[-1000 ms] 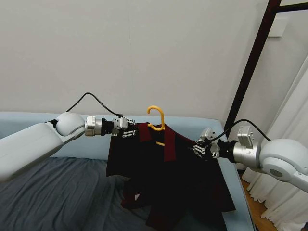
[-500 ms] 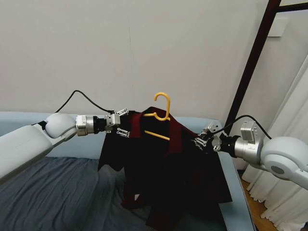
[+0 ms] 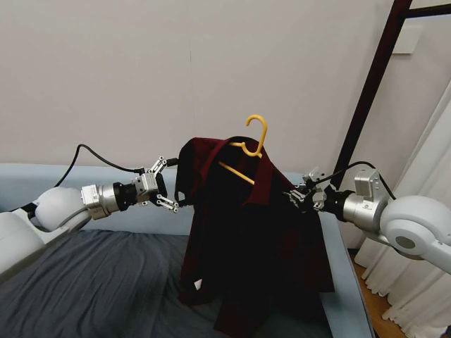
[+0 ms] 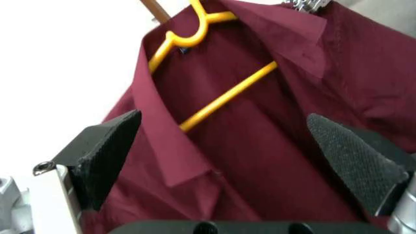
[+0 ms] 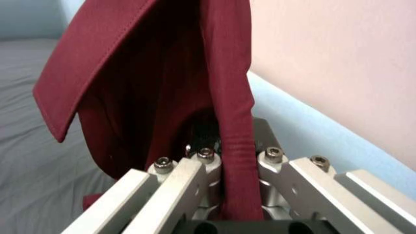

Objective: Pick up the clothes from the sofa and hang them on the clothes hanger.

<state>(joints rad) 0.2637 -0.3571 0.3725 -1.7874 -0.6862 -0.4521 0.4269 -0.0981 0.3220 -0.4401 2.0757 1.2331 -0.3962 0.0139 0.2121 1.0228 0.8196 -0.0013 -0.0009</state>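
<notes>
The dark red shirt (image 3: 243, 232) hangs in the air above the sofa (image 3: 28, 179), draped on a yellow hanger (image 3: 255, 144) with its hook pointing up. My right hand (image 3: 293, 199) is clamped tight on a fold at one shoulder and bears the load. My left hand (image 3: 171, 184) is spread wide and empty just beside the other. I judge it best to carry it level toward the black rack post (image 3: 366, 98) on my right, so the hanger doesn't slip out. Below lies a grey blanket (image 3: 84, 282), behind it a plain wall
</notes>
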